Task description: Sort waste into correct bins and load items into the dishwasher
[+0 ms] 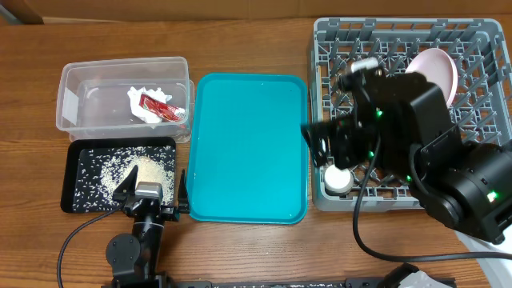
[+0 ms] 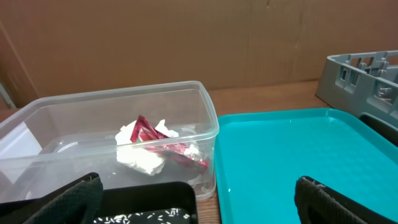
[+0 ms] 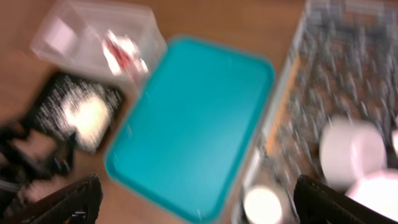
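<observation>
The clear tub (image 1: 76, 88) at the back left holds the crumpled white napkin (image 1: 148, 108) and the red sauce packet (image 1: 156, 106); both also show in the left wrist view (image 2: 149, 152). The black tray (image 1: 76, 160) in front of it holds rice grains (image 1: 140, 170). The grey dish rack (image 1: 480, 48) on the right holds the white-pink plate (image 1: 436, 68) and a small white cup (image 1: 337, 179). My left gripper (image 1: 148, 204) is open and empty at the black tray's front edge. My right gripper (image 3: 196, 205) is open and empty above the rack's left side. Chopsticks are not visible.
The teal tray (image 1: 248, 144) lies between the bins and the rack, with nothing on it. The right arm's black body (image 1: 448, 168) covers much of the rack's lower right. The right wrist view is blurred.
</observation>
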Action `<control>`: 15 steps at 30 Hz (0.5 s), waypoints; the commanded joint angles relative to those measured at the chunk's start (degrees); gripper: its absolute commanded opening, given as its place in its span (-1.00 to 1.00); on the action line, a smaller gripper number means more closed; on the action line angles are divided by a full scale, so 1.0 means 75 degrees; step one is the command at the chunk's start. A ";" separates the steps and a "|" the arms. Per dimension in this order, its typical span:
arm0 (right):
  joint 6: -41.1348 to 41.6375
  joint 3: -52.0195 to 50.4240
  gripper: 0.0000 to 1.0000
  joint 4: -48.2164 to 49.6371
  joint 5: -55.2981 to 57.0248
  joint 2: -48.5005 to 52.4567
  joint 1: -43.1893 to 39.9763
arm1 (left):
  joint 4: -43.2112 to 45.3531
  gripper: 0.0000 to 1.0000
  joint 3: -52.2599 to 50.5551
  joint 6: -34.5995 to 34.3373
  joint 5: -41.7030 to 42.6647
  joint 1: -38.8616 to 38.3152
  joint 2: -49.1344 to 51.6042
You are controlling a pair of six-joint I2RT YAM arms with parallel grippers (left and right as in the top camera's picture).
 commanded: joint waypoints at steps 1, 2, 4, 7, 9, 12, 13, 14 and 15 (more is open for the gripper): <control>0.0038 0.0015 1.00 -0.0554 0.0163 -0.0385 -0.0143 | 0.0003 1.00 -0.0026 0.0058 0.0061 0.0047 -0.0067; 0.0035 0.0015 1.00 -0.0752 0.0187 -0.0542 -0.0227 | 0.0003 1.00 -0.0026 0.0058 0.0061 0.0047 -0.0067; 0.0032 0.0012 0.99 -0.0959 0.0385 -0.0880 -0.0385 | 0.0003 1.00 -0.0026 0.0061 0.0061 0.0047 -0.0067; -0.0061 -0.0050 1.00 -0.0708 0.1005 -0.1381 -0.0484 | 0.0003 1.00 -0.0026 0.0061 0.0061 0.0047 -0.0067; -0.0828 -0.0245 1.00 0.0061 0.0947 -0.1830 -0.0612 | 0.0003 1.00 -0.0026 0.0061 0.0061 0.0047 -0.0067; -0.1801 -0.0813 1.00 0.1300 0.0160 -0.2617 -0.1166 | 0.0003 1.00 -0.0026 0.0061 0.0061 0.0047 -0.0067; -0.1932 -0.1061 1.00 0.1577 -0.0105 -0.2888 -0.1381 | 0.0003 1.00 -0.0026 0.0061 0.0061 0.0047 -0.0067; -0.1982 -0.1341 1.00 0.1789 -0.0332 -0.3147 -0.1606 | 0.0003 1.00 -0.0026 0.0061 0.0061 0.0047 -0.0067; -0.1979 -0.1664 1.00 0.1985 -0.0542 -0.3421 -0.1845 | 0.0003 1.00 -0.0026 0.0061 0.0061 0.0047 -0.0067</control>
